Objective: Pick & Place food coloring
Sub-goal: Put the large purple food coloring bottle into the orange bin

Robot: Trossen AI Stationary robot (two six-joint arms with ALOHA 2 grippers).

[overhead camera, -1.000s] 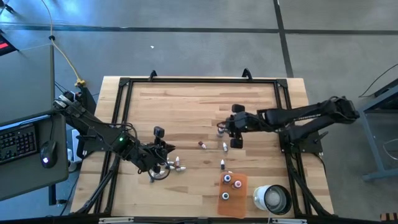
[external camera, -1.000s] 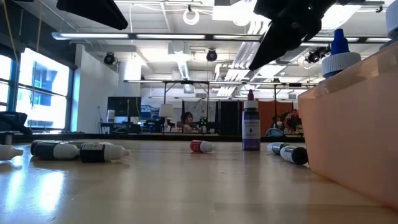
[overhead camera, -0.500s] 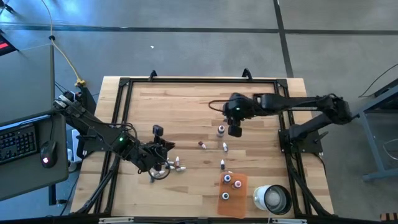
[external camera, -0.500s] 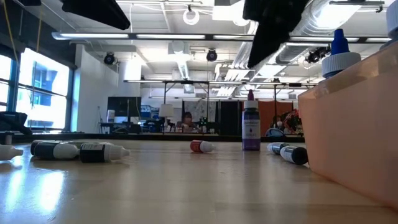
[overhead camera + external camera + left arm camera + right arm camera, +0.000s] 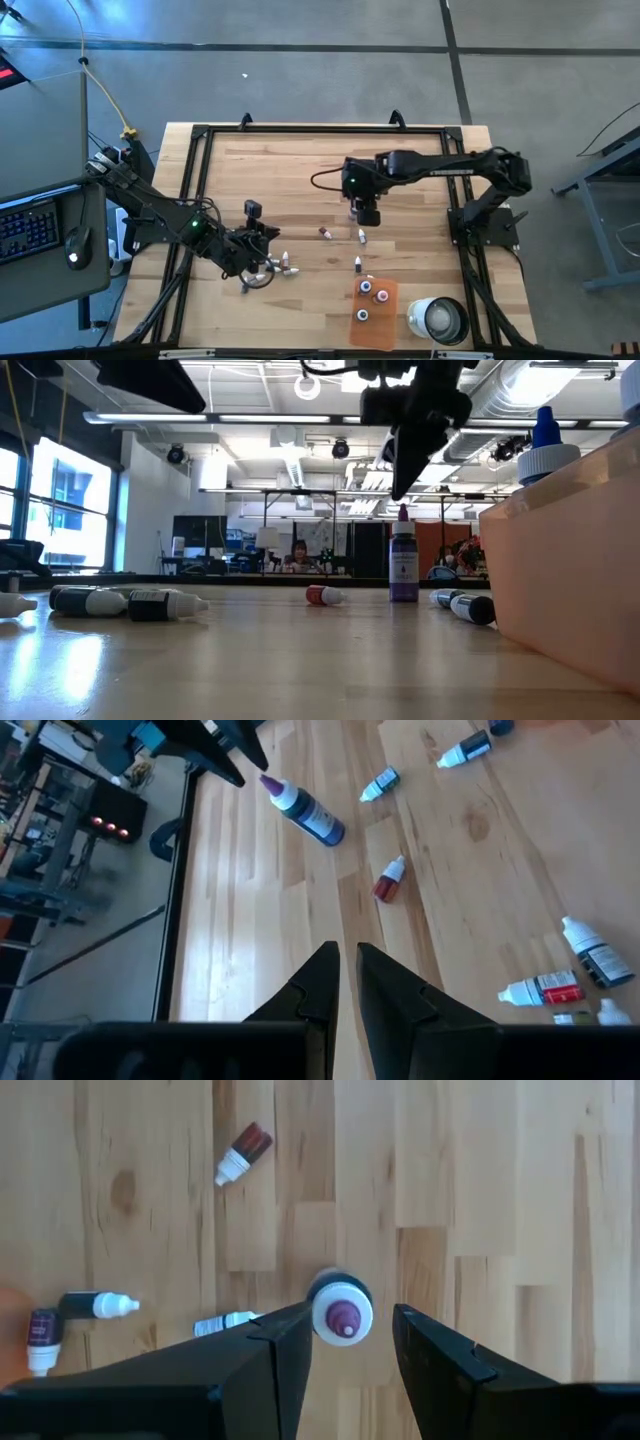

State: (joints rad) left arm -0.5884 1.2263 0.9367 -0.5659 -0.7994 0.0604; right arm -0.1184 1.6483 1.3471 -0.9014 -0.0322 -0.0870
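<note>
Right gripper [image 5: 345,1342] above upright purple bottle [image 5: 342,1312] mid-table, fingers spread either side of its cap, not gripping, left gripper [image 5: 347,975] near table's front-left, fingers narrow, empty, other bottles [image 5: 288,268] lying nearby

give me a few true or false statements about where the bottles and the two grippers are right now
1. The right gripper hangs above an upright purple-capped bottle, fingers open either side of it. True.
2. The orange tray holds no bottles. False: three stand in it.
3. The left gripper holds a bottle. False: its fingers are nearly together with nothing between them.
4. A red bottle lies on its side on the table. True.
5. The white cup sits at the table's far left edge. False: it is at the near right corner, beside the tray.
</note>
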